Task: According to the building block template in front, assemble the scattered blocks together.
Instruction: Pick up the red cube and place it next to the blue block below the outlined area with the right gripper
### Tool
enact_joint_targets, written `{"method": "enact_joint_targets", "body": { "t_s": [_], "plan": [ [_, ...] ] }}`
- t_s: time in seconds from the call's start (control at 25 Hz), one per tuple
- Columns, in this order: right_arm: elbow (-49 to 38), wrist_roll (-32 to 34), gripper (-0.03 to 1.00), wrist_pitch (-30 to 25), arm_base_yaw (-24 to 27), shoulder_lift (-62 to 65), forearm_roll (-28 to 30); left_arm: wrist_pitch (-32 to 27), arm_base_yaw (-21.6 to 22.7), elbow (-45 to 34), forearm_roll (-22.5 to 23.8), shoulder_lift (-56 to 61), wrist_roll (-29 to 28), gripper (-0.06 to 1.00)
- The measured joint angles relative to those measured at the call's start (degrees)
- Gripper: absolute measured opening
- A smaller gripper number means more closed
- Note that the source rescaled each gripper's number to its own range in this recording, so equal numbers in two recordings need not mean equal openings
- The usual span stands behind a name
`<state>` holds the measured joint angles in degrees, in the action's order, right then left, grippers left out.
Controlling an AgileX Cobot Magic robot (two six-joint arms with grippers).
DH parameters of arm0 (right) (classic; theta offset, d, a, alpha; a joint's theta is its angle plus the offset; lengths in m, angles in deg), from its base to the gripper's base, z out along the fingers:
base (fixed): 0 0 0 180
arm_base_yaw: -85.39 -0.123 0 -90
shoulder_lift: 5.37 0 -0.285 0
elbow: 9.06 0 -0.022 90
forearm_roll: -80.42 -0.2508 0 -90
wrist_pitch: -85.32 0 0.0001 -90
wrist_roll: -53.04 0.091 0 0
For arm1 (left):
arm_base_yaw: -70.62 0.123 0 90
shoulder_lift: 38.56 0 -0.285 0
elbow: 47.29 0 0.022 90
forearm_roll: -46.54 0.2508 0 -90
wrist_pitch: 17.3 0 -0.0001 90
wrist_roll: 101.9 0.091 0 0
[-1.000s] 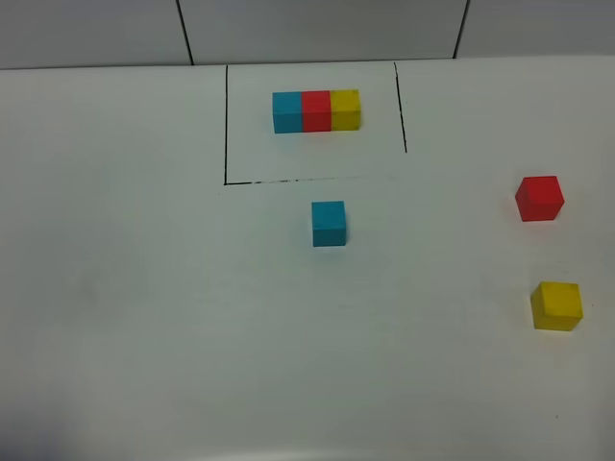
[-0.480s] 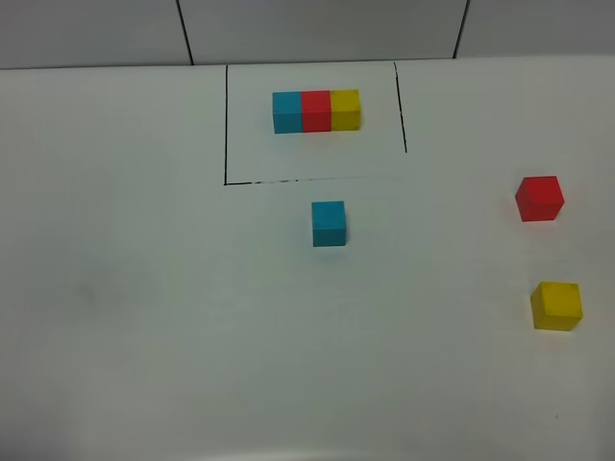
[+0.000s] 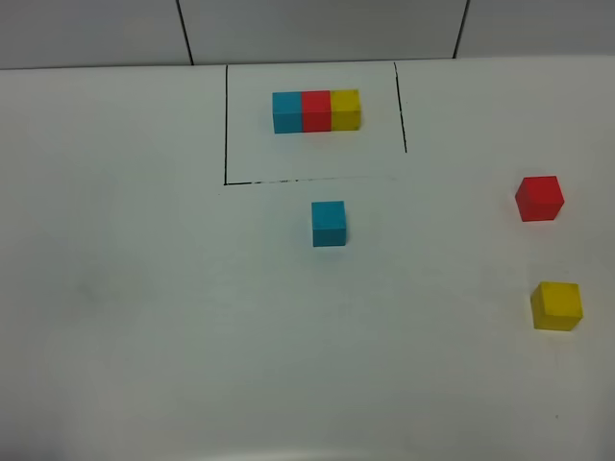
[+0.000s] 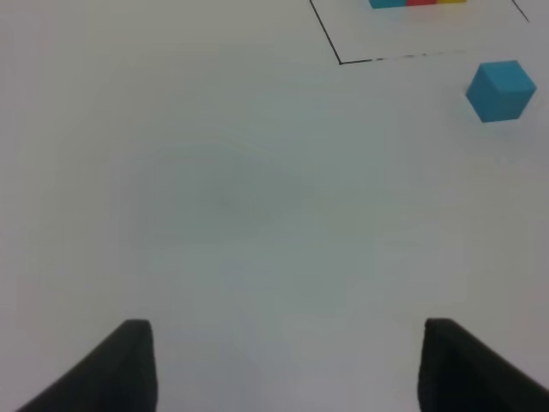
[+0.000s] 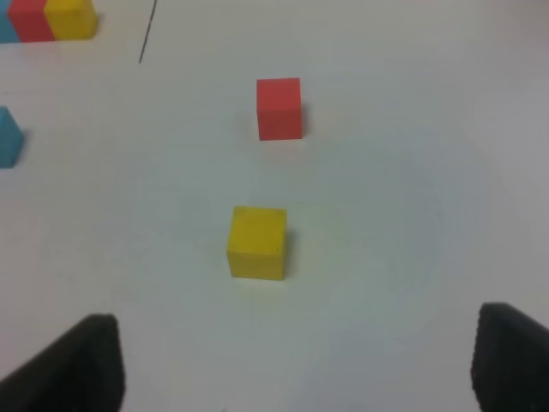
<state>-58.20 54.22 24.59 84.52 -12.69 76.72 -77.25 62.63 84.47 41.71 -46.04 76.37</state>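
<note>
The building block template (image 3: 316, 111) is a blue-red-yellow row inside a black drawn outline at the back of the white table. Just in front of the outline sits the scattered blue cube (image 3: 329, 224). The red cube (image 3: 539, 199) and the yellow cube (image 3: 557, 306) lie far right. Neither gripper shows in the exterior high view. My left gripper (image 4: 287, 369) is open over bare table, the blue cube (image 4: 501, 90) well ahead of it and off to one side. My right gripper (image 5: 296, 365) is open, with the yellow cube (image 5: 257, 243) just ahead and the red cube (image 5: 280, 108) beyond.
The black outline (image 3: 226, 125) is open on part of its right side. The table's far edge (image 3: 96, 67) meets grey wall panels. The template's end (image 5: 47, 19) and the blue cube (image 5: 7, 137) show at the border of the right wrist view.
</note>
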Motion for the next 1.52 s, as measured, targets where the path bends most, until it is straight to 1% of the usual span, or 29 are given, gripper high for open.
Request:
{"method": "enact_joint_targets", "body": {
  "t_s": [0.08, 0.2, 0.32, 0.44, 1.52],
  "plan": [
    [0.00, 0.00, 0.67, 0.00, 0.00, 0.00, 0.00, 0.00, 2.30, 0.00, 0.00, 0.00, 0.00, 0.37],
    [0.00, 0.00, 0.67, 0.00, 0.00, 0.00, 0.00, 0.00, 4.35, 0.00, 0.00, 0.00, 0.00, 0.32],
    [0.00, 0.00, 0.67, 0.00, 0.00, 0.00, 0.00, 0.00, 4.62, 0.00, 0.00, 0.00, 0.00, 0.28],
    [0.00, 0.00, 0.67, 0.00, 0.00, 0.00, 0.00, 0.00, 4.62, 0.00, 0.00, 0.00, 0.00, 0.26],
    [0.00, 0.00, 0.67, 0.00, 0.00, 0.00, 0.00, 0.00, 4.62, 0.00, 0.00, 0.00, 0.00, 0.26]
  ]
}}
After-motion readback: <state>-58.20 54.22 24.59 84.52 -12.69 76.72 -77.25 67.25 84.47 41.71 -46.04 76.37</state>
